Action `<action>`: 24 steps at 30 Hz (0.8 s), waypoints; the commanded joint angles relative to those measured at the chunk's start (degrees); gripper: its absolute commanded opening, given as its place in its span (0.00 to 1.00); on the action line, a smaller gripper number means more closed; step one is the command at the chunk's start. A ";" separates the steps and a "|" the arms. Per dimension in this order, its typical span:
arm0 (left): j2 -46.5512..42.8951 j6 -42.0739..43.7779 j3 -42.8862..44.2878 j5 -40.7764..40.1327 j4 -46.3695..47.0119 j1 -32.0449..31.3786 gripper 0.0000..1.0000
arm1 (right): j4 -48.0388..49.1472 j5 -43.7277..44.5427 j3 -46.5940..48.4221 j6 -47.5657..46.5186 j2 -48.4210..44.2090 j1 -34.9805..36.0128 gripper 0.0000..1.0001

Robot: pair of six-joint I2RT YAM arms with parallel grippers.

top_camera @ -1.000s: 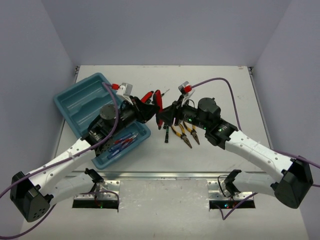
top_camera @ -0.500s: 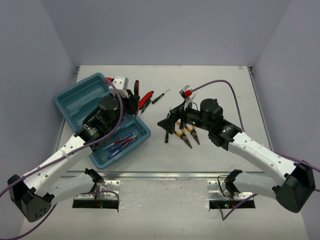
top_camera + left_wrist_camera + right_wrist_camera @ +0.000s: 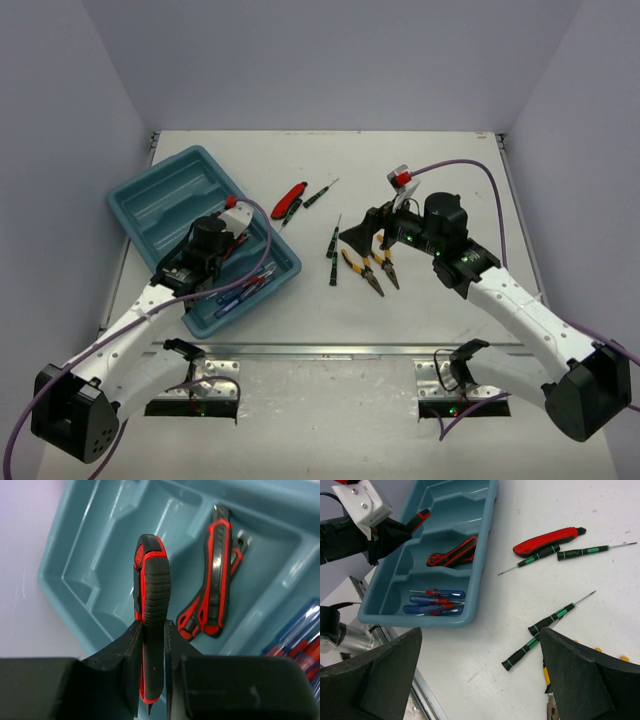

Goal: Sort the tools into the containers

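Observation:
My left gripper [image 3: 230,238] [image 3: 152,630] is shut on a red-and-black cutter [image 3: 152,580] and holds it above the teal tray [image 3: 160,195] [image 3: 100,545]. Two more red cutters lie in the compartment below it, and blue screwdrivers [image 3: 240,290] [image 3: 435,602] fill the nearest one. My right gripper [image 3: 365,238] [image 3: 480,680] stands wide open and holds nothing, above the table. Just below and beside it lie two yellow pliers [image 3: 372,270] and black-green screwdrivers [image 3: 334,245] [image 3: 555,616]. A fourth red cutter [image 3: 289,200] [image 3: 547,540] lies further back.
Two more thin black-green screwdrivers [image 3: 320,192] [image 3: 582,551] lie beside the red cutter on the table. A metal rail [image 3: 320,350] runs along the table's near edge. Purple cables [image 3: 470,170] loop over both arms. Grey walls close in the left, right and back.
The grippers met at the table's middle a second ago. The right one opened and drew back to the right. The left one swung left over the tray with the cutter.

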 commanded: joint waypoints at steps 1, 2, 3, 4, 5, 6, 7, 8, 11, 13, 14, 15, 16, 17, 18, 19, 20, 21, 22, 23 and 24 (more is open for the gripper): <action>-0.27 5.76 0.60 2.41 3.08 0.11 0.09 | 1.68 -1.64 0.68 0.11 0.54 -0.45 0.99; 0.03 5.95 0.49 2.60 3.00 0.03 0.14 | 1.65 -1.64 0.68 0.07 0.47 -0.49 0.99; 0.34 6.08 0.39 2.67 2.99 -0.03 0.21 | 1.62 -1.66 0.68 0.05 0.40 -0.53 0.99; 0.70 6.00 0.34 2.32 3.22 -0.03 0.31 | 1.62 -1.79 0.68 0.08 0.38 -0.58 0.99; 1.05 5.93 0.29 1.97 3.44 -0.03 0.42 | 1.62 -1.92 0.68 0.10 0.35 -0.63 0.99; 1.40 5.85 0.23 1.62 3.67 -0.03 0.53 | 1.62 -2.04 0.68 0.13 0.33 -0.68 0.99; 1.50 5.64 0.34 1.88 3.84 -0.03 0.58 | 1.62 -2.11 0.68 0.17 0.32 -0.69 0.99; 1.50 5.39 0.48 2.31 4.02 -0.03 0.62 | 1.61 -2.17 0.68 0.22 0.32 -0.70 0.99; 1.59 4.62 0.57 1.66 5.21 -0.03 0.78 | 1.36 -2.25 0.76 0.22 0.40 -0.78 0.99; 1.43 4.10 0.98 0.72 6.12 -0.04 0.86 | 1.19 -2.34 0.85 0.13 0.32 -0.87 0.99; 1.22 3.00 1.82 0.40 6.36 -0.03 0.91 | 1.03 -2.34 0.93 0.16 0.25 -0.89 0.99; 0.99 1.71 2.79 0.11 6.57 -0.03 0.95 | 0.85 -2.34 1.01 0.19 0.16 -0.92 0.99; 0.75 0.42 3.75 -0.19 6.77 -0.03 0.99 | 0.68 -2.34 1.10 0.22 0.07 -0.95 0.99; 0.79 -3.23 5.01 -0.53 6.88 -0.03 1.00 | -0.01 -2.34 1.48 0.37 -0.02 -0.96 0.99; 1.60 -6.10 7.92 -0.80 6.60 -0.03 1.00 | -0.58 -2.34 1.85 0.54 -0.25 -1.03 0.99; 1.77 -8.67 8.48 -0.48 6.54 -0.03 1.00 | -1.25 -2.34 2.27 0.72 -0.37 -1.12 0.99; 3.57 -13.29 12.09 0.31 4.81 -0.03 1.00 | -1.95 -2.27 3.07 0.96 -0.82 -1.06 0.99; 5.55 -15.50 14.96 1.40 3.07 -0.03 1.00 | -3.66 -2.04 3.87 1.16 -1.05 -1.12 0.99; 7.57 -16.83 17.58 1.89 1.38 -0.03 1.00 | -5.74 -1.78 4.57 1.19 -1.23 -1.06 0.99; 13.38 -18.78 23.35 2.54 -1.59 -0.03 1.00 | -8.34 -1.21 5.82 1.13 -1.44 -1.10 0.99; 17.39 -19.99 27.18 4.00 -3.23 -0.03 1.00 | -10.99 -0.42 6.86 1.14 -1.96 -1.09 0.99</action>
